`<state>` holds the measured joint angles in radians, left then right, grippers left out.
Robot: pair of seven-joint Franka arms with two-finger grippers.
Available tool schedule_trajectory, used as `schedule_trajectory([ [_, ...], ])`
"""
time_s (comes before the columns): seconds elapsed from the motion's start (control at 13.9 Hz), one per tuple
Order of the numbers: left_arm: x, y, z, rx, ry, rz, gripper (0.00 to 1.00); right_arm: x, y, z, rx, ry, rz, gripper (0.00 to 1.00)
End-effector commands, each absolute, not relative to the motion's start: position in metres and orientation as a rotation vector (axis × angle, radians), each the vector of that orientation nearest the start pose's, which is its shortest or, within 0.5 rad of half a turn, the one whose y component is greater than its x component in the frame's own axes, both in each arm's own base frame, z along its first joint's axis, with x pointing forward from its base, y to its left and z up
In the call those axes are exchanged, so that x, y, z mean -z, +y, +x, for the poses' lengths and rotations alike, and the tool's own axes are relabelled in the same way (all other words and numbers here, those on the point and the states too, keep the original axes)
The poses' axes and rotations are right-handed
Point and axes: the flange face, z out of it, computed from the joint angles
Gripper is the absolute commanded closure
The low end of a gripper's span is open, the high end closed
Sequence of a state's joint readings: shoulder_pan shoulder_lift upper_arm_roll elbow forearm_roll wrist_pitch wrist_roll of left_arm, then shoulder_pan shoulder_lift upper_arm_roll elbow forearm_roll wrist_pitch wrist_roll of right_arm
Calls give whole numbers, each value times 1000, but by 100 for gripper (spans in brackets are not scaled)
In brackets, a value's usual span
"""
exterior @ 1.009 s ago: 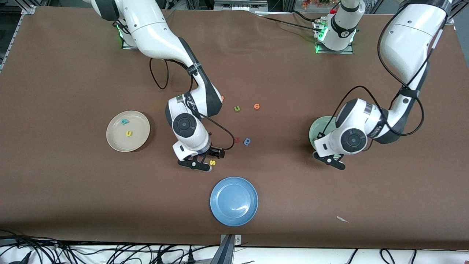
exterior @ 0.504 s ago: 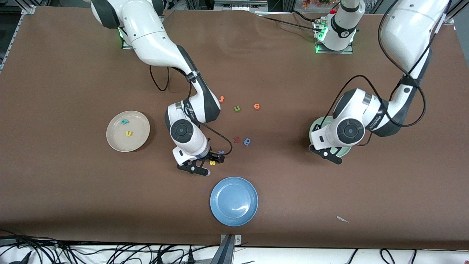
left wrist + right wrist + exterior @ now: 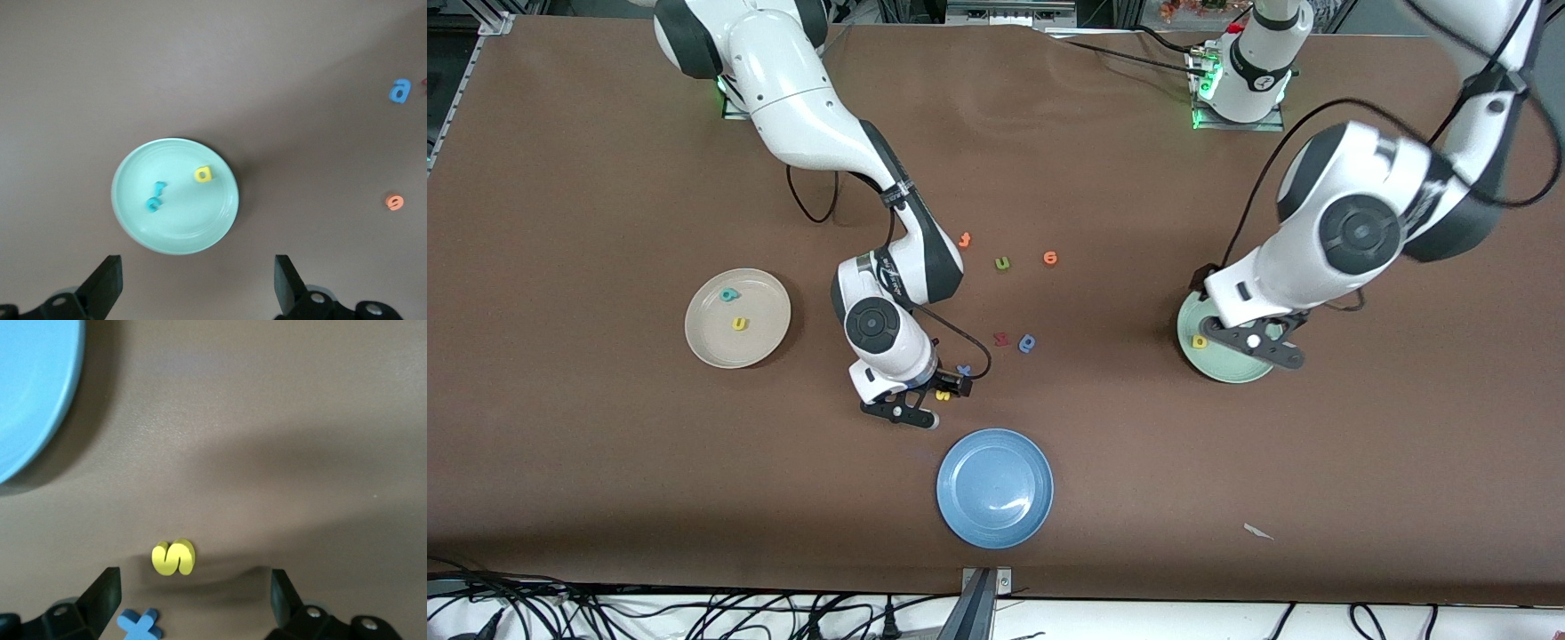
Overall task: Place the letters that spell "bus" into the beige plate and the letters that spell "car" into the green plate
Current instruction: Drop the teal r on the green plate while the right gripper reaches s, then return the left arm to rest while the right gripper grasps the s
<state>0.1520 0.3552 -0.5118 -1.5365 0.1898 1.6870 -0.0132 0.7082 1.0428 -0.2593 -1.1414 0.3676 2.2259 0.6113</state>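
The yellow "s" (image 3: 173,557) lies on the brown table beside a blue "x" (image 3: 139,624). My right gripper (image 3: 193,600) hangs low over it, open, with the "s" (image 3: 942,396) just ahead of the gap between the fingers. The beige plate (image 3: 760,342) holds a teal "b" (image 3: 730,294) and a yellow "u" (image 3: 739,324). My left gripper (image 3: 197,290) is open and empty, high over the green plate (image 3: 193,230). In that plate lie a yellow "a" (image 3: 203,174) and two small teal letters (image 3: 155,197). In the front view the left gripper (image 3: 1254,345) covers part of the green plate (image 3: 1223,366).
A blue plate (image 3: 994,487) sits nearer the front camera than the "s". Loose letters lie mid-table: an orange one (image 3: 964,240), an olive "u" (image 3: 1003,263), an orange "e" (image 3: 1050,258), a red one (image 3: 1001,339) and a blue one (image 3: 1028,342).
My left gripper has opened and risen over the green plate, where the yellow "a" now lies. My right gripper has shifted slightly around the "s".
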Motion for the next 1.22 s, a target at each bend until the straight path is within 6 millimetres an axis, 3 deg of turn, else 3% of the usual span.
schedule_trajectory([
  [0.0,-526,-144,625,-183,509,-3082,0,-169,405,666,43,357,-2989,9],
  [0.14,-575,-138,604,-84,435,-3030,0,-171,407,666,48,359,-2984,12],
  [0.22,-590,-125,598,-44,377,-3028,0,-171,407,666,43,358,-2987,16],
  [0.36,-606,-100,578,-39,287,-3195,0,-172,407,667,44,358,-2986,18],
  [0.5,-604,-85,555,65,283,-3201,0,-172,407,668,47,356,-2986,21],
  [0.58,-592,-78,551,90,302,-3196,0,-172,408,667,47,354,-2987,21],
  [0.79,-581,-74,552,84,371,-3034,0,-172,409,666,42,354,-2985,25],
  [1.15,-574,-62,549,-69,310,-3121,0,-168,410,667,46,349,-2989,35],
])
